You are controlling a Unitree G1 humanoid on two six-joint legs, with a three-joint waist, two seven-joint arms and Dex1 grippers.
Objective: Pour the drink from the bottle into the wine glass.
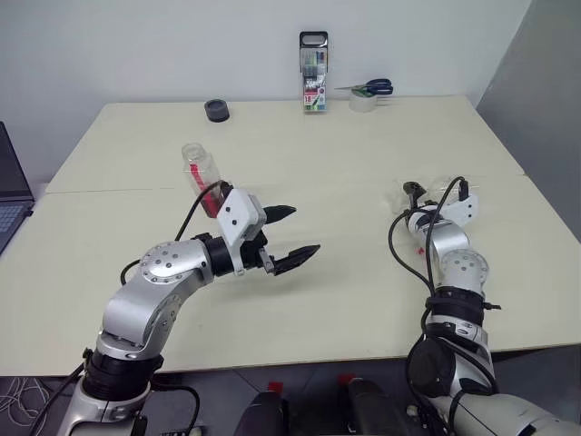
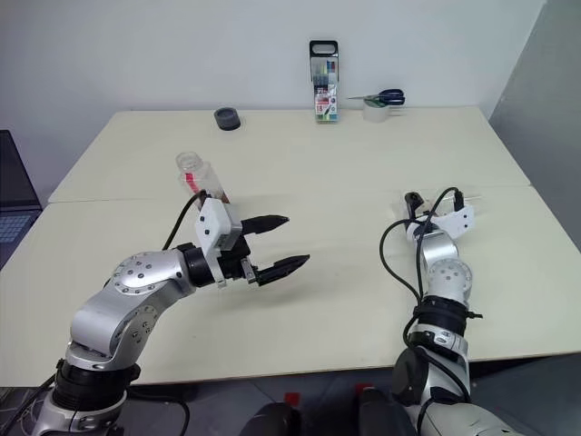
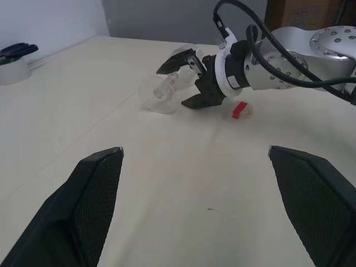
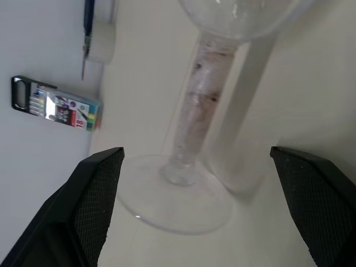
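R fingers (image 4: 100, 183) open, astride wine glass (image 4: 192, 128) stem.

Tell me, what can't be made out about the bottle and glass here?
Bottle: the bottom edge is behind the left arm in the head views.
Wine glass: the bowl is cut off by the right wrist view's edge, and it sits mostly behind the right arm in the head views.

I see my left gripper (image 1: 289, 234) raised, pointing level and rightward, fingers spread wide; my right gripper (image 3: 184, 79) reaches forward, low, fingers apart.
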